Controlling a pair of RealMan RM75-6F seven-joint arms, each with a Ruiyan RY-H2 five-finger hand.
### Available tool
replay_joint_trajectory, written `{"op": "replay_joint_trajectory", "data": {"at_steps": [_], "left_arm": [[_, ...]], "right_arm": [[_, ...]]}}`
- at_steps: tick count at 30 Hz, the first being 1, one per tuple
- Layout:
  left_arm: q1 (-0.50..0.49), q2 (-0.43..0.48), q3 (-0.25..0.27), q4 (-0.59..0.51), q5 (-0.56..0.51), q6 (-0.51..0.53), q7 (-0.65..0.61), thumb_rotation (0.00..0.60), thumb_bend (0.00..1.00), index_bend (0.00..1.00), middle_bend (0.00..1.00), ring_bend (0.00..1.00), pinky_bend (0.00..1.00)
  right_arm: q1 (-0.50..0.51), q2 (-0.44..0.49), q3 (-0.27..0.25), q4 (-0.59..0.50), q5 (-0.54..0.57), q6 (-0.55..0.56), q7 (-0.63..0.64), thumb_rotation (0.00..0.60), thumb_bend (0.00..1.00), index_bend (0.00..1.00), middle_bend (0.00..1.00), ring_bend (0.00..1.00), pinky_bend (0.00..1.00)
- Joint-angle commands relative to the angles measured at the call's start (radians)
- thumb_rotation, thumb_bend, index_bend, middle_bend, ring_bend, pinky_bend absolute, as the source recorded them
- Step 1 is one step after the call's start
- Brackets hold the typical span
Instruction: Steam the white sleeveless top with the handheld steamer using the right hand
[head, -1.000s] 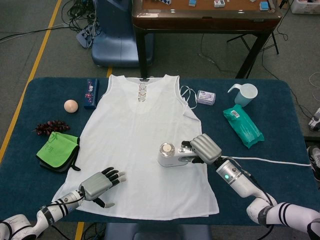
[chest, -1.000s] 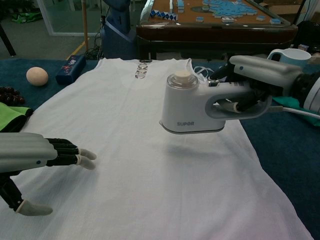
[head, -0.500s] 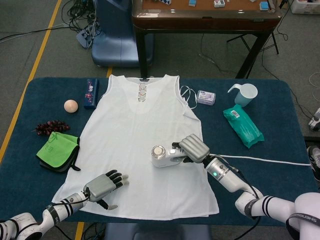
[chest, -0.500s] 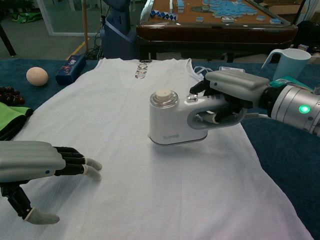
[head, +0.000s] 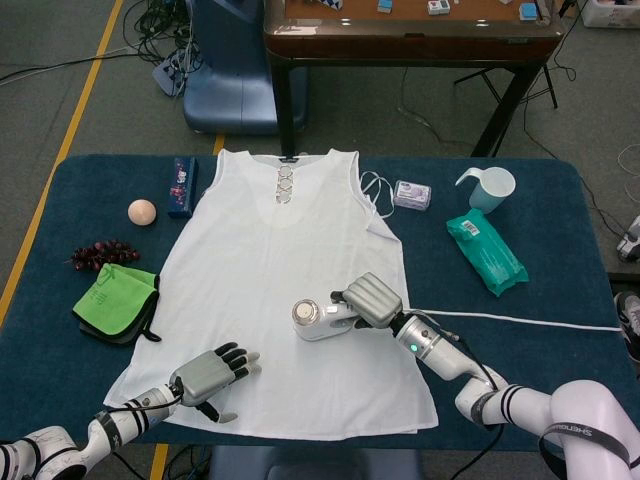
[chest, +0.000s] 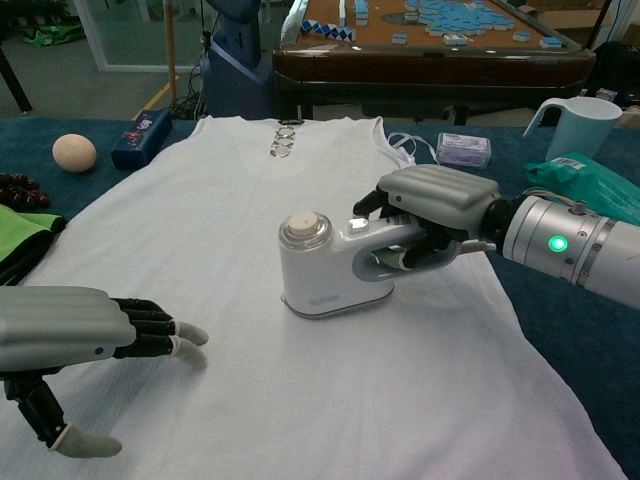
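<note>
On table, teal jug (head: 491, 187) (contents unseen, possibly empty), right hand (chest: 432, 212) gripping steamer (chest: 322, 268).

Left robot hand (chest: 60, 330): silver-grey ribbed shell over the back, black fingers (chest: 150, 325) tipped with pale beige pads, pale thumb tip below. Right robot hand (chest: 430, 210): same silver-grey ribbed back plate, black fingers beneath. Behind it a silver cylindrical wrist (chest: 560, 245) with a glowing green light and ridged rings. In the head view, white forearm segments banded with black stripes (head: 505, 405), thin black cable looping beside the right wrist; left forearm (head: 115, 425) likewise white with black rings.
</note>
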Motion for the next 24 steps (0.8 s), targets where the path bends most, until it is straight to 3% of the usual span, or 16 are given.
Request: {"op": "replay_joint_trajectory", "data": {"at_steps": [1, 17, 24], "left_arm": [[-0.002, 0.002, 0.002, -0.003, -0.002, 0.002, 0.003, 0.264, 0.21, 0.05, 0.0, 0.02, 0.0], [-0.014, 0.006, 0.016, -0.02, -0.025, 0.006, 0.026, 0.263, 0.21, 0.05, 0.0, 0.01, 0.0], [-0.019, 0.008, 0.018, -0.031, -0.031, 0.009, 0.041, 0.265, 0.21, 0.05, 0.0, 0.01, 0.0]], "right_arm": [[0.004, -0.024, -0.021, 0.037, -0.018, 0.02, 0.019, 0.6, 0.57, 0.89, 0.94, 0.88, 0.81], [-0.052, 0.003, -0.132, 0.045, -0.082, 0.117, 0.05, 0.6, 0.57, 0.89, 0.94, 0.88, 0.81], [-0.069, 0.029, -0.149, 0.025, -0.084, 0.128, 0.031, 0.6, 0.57, 0.89, 0.94, 0.88, 0.81]]}}
